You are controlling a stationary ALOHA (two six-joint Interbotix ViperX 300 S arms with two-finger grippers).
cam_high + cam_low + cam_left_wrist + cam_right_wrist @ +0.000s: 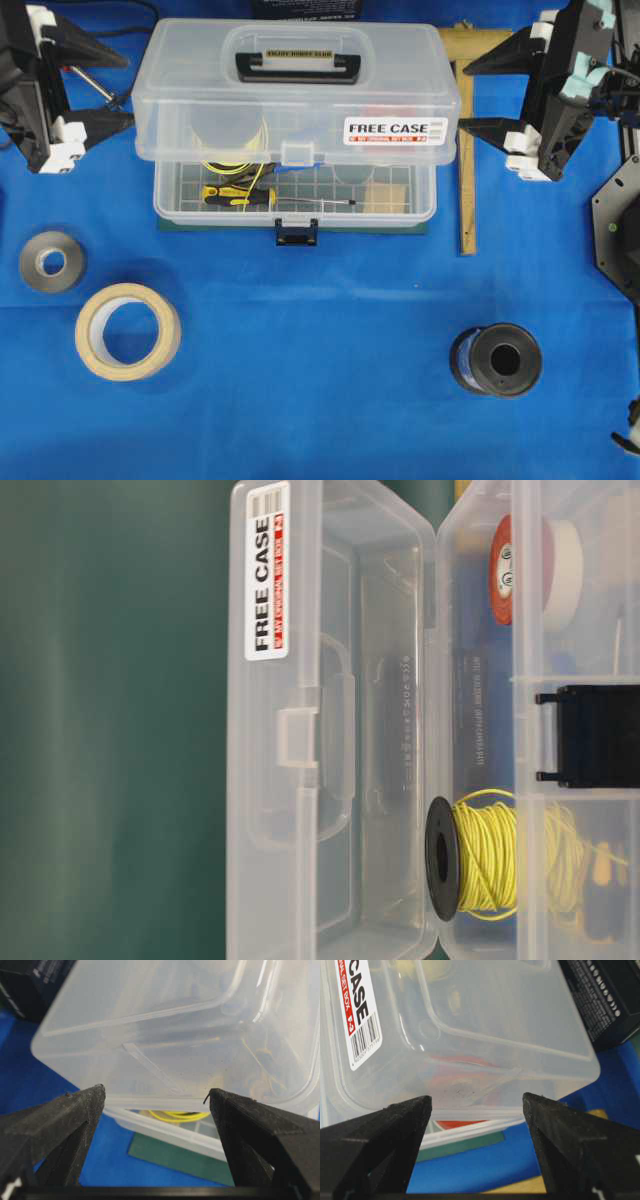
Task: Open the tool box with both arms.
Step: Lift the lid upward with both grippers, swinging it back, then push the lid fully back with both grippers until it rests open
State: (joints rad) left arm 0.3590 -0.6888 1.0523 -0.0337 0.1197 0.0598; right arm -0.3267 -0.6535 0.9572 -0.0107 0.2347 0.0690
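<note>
The clear tool box (400, 200) stands at the back middle of the blue cloth with its lid (200, 100) lifted and tilted back. The lid carries a black handle (298, 62) and a FREE CASE sticker (398, 130); the dark latch (297, 233) hangs off the base's front. A screwdriver (240, 196) and yellow wire lie in the base. My left gripper (127, 90) is open just off the lid's left end, fingertips pointing at it. On the other end my right gripper (465, 98) is open too. Each wrist view shows the lid's end wall (165, 1060) (470, 1075) close beyond empty jaws (155, 1095) (476, 1100).
A grey tape roll (52, 262) and a masking tape roll (128, 331) lie front left, a black spool (497, 360) front right. A wooden square (467, 150) lies beside the box's right end. A green mat (200, 228) sits under the box, whose base holds a yellow wire spool (480, 855).
</note>
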